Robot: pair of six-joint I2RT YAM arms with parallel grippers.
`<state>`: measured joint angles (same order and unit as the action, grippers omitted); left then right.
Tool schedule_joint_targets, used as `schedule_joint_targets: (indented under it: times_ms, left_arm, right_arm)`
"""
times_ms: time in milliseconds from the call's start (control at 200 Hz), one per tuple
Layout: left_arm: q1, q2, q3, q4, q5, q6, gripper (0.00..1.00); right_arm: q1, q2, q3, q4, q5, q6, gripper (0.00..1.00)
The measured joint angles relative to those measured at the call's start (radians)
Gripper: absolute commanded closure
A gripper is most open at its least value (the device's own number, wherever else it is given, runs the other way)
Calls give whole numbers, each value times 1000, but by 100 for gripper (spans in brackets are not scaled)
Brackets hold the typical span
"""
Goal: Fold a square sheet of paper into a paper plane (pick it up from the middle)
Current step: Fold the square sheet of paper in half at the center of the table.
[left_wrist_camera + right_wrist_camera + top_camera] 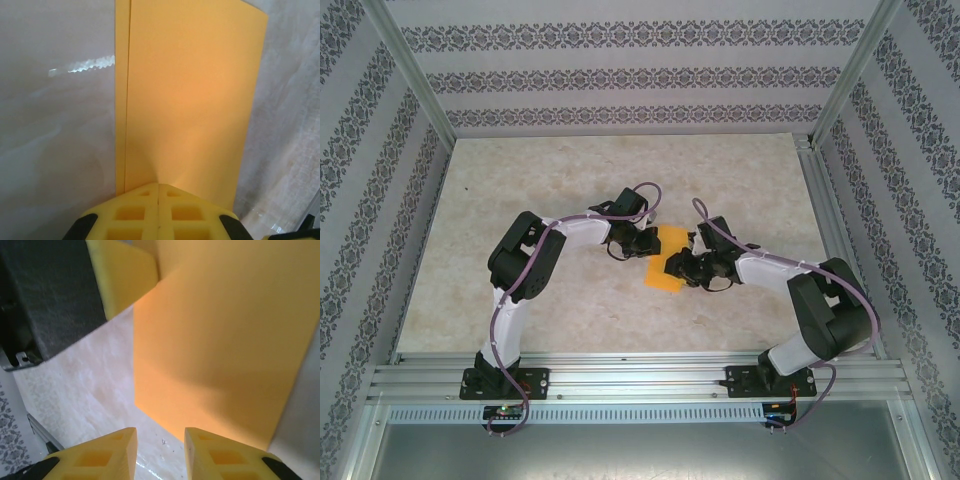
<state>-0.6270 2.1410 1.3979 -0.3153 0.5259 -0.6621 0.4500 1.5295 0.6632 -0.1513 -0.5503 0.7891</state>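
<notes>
Sheet [670, 258], folded double with its layers offset, sits mid-table [520, 200] between the two hands. Left hand [158, 192] is fully closed, apparently pinching the sheet's edge; right hand [160, 440] stands partly open just short of the far edge, holding nothing. Risk: pressing now would likely set a crooked crease, and the single-point pinch may let the sheet pivot or tear.

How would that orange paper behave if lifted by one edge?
Probably floppy: the orange sheet of paper looks thin and curves slightly beyond the left gripper pinching it. Likely very light, so a nudge could slide it across the glossy table.
</notes>
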Motion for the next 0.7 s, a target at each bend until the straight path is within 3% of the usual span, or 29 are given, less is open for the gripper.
schedule_joint_targets:
  times_ms: [290, 699]
  left_arm:
    - [0, 0, 0, 0, 0, 0, 100]
    - [-2, -2, -1, 0, -4, 0, 100]
  right_arm:
    - [9, 58, -45, 54, -13, 26, 69]
    - [15, -37, -43, -27, 19, 25, 68]
